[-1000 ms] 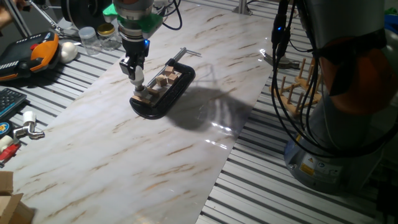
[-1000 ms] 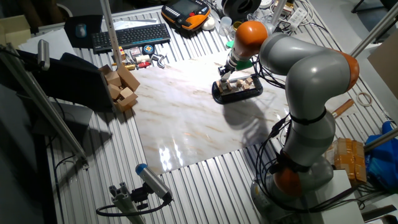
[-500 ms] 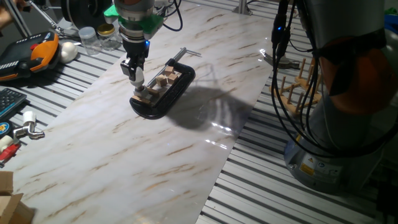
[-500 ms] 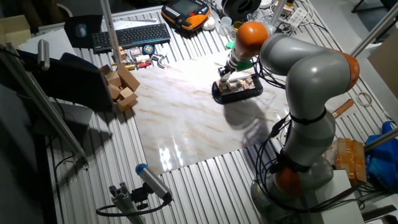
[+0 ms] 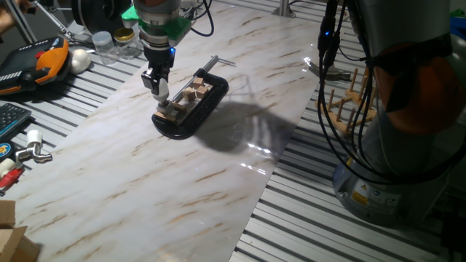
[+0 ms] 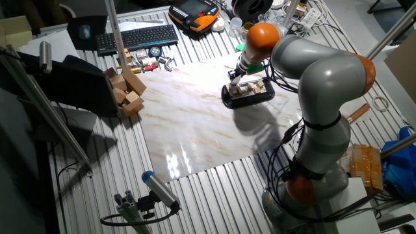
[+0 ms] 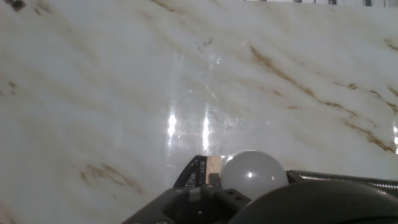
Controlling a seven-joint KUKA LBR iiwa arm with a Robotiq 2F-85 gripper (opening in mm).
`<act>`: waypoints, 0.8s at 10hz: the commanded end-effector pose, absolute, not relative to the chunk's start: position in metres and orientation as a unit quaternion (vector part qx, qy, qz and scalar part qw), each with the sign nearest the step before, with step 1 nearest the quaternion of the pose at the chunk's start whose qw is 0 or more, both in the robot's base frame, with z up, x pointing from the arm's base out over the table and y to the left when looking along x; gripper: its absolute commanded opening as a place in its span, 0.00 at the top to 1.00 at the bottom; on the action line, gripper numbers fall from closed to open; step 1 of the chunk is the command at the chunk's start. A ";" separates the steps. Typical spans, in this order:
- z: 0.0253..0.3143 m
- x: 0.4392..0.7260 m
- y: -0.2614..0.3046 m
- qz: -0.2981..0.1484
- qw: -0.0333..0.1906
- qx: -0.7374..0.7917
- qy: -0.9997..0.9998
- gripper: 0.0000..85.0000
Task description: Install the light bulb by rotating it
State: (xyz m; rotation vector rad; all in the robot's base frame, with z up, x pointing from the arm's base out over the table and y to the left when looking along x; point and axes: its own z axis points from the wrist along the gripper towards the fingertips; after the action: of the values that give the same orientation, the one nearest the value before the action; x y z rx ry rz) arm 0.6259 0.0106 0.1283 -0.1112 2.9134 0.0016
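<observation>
Gripper (image 5: pixel 162 93) stood vertical over the near end of the black clamp (image 5: pixel 191 109) on the marble board (image 5: pixel 218 175), fingers clenched on the bulb (image 7: pixel 254 175).

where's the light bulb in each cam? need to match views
One fixed view: light bulb upper left of centre, between the jaws, over the near end of the black clamp.
Other fixed view: hidden at the gripper, upper right of centre; too small to see.
Hand view: bottom centre-right.
Shared landmark: the black clamp.
</observation>
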 end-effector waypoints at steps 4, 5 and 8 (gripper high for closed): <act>0.127 0.626 0.011 0.001 0.113 -0.036 0.993 1.00; 0.127 0.626 0.010 0.001 0.113 -0.036 0.993 1.00; 0.126 0.626 0.010 0.001 0.112 -0.035 0.993 1.00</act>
State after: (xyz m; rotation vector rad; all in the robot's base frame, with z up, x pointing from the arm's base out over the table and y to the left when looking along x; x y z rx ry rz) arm 0.6254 0.0104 0.1260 -0.1023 2.9154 0.0026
